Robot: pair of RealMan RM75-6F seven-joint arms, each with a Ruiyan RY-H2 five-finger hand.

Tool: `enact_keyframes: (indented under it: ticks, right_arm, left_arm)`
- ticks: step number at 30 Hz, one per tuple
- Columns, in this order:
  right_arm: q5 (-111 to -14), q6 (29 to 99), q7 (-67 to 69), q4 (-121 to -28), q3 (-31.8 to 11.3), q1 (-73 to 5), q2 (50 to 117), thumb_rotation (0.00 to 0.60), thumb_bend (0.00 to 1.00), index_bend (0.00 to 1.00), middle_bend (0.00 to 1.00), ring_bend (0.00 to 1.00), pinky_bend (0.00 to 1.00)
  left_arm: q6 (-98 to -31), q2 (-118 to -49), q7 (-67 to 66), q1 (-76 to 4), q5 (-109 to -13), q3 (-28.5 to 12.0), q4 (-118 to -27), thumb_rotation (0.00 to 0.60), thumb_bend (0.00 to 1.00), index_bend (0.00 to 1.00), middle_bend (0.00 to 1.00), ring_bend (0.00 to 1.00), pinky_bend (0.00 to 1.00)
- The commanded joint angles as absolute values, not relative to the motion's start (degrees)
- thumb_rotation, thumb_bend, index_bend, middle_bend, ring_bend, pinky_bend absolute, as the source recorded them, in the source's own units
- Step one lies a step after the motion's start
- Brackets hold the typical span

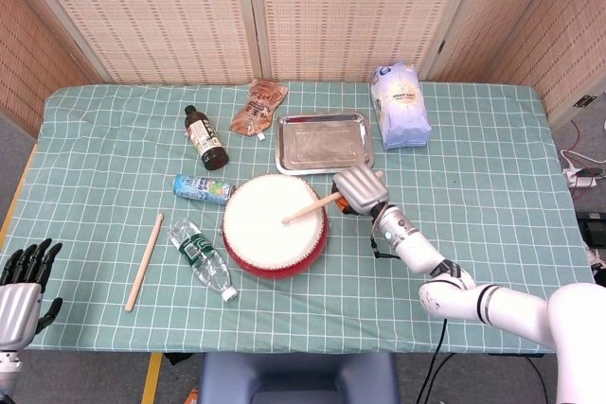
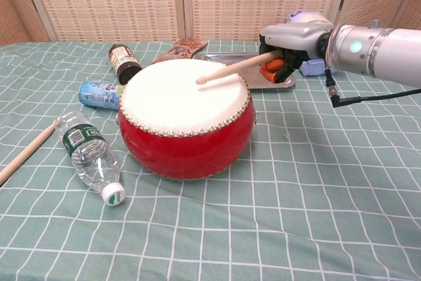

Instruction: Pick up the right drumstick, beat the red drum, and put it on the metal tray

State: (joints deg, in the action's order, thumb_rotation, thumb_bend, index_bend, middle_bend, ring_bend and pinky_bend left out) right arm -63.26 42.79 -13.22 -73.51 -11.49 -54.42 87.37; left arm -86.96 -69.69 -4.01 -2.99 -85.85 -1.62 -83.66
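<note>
The drumstick (image 2: pixel 231 69) is grasped by the right hand (image 2: pixel 284 43) and slanted down over the drum (image 2: pixel 186 120), its tip at or just above the skin, seemingly for a beat. The tray (image 1: pixel 324 143) lies just behind for the drop-off. The left hand (image 1: pixel 21 286) is kept aside, released. Two sticks are counted, the spare stick (image 1: pixel 145 261) lying left; one drum; one tray.

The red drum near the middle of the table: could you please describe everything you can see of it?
The red drum is round and squat, with a glossy red shell and a white, smooth skin on top, ringed by a row of small metal studs. It stands upright on the green checked tablecloth, just in front of the metal tray. The drumstick held by the right hand slants down over the skin, its tip at or just above it.
</note>
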Motion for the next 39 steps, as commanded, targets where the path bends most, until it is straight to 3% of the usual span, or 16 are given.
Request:
enact_keyframes:
  ticks: [1, 5, 10, 18, 24, 32, 39]
  right_arm:
    - [-63.4, 48.0, -5.6, -75.8, -14.8, -52.6, 88.1, 0.600, 1.00, 1.00, 1.00, 1.00, 1.00]
    - [-68.1, 52.2, 4.6, -75.4, -16.9, -50.7, 88.5, 0.600, 1.00, 1.00, 1.00, 1.00, 1.00]
    - [-69.9, 50.7, 4.7, -73.5, -15.6, -51.1, 88.3, 0.600, 1.00, 1.00, 1.00, 1.00, 1.00]
    - [-64.7, 43.3, -13.3, -70.9, -11.5, -54.8, 88.8, 0.600, 1.00, 1.00, 1.00, 1.00, 1.00]
    - [-56.1, 42.7, -26.9, -71.7, -10.3, -56.8, 89.6, 0.600, 1.00, 1.00, 1.00, 1.00, 1.00]
    - [-65.3, 52.6, -3.7, -74.6, -16.9, -52.0, 90.3, 0.600, 1.00, 1.00, 1.00, 1.00, 1.00]
    - [-65.2, 46.6, -7.7, -73.3, -14.1, -53.5, 88.6, 0.600, 1.00, 1.00, 1.00, 1.00, 1.00]
  left_arm:
    - [-87.7, -70.2, -3.8, -2.8, -85.8, -2.0, -83.2, 0.600, 0.28, 0.00, 0.00, 0.00, 0.03]
    - [-88.6, -70.6, -3.4, -2.7, -86.1, -2.3, -82.7, 0.600, 0.28, 0.00, 0.00, 0.00, 0.03]
    - [-88.3, -70.6, -3.3, -2.8, -86.3, -2.1, -82.5, 0.600, 0.28, 0.00, 0.00, 0.00, 0.03]
    - [-87.5, -70.4, -3.4, -2.8, -86.1, -1.9, -82.6, 0.600, 0.28, 0.00, 0.00, 0.00, 0.03]
    - [-87.1, -70.3, -3.6, -2.9, -85.9, -1.8, -82.8, 0.600, 0.28, 0.00, 0.00, 0.00, 0.03]
    - [-87.1, -70.2, -3.5, -2.9, -85.9, -1.8, -82.8, 0.600, 0.28, 0.00, 0.00, 0.00, 0.03]
    - [-87.0, -70.2, -3.4, -2.8, -85.9, -1.7, -82.9, 0.600, 0.28, 0.00, 0.00, 0.00, 0.03]
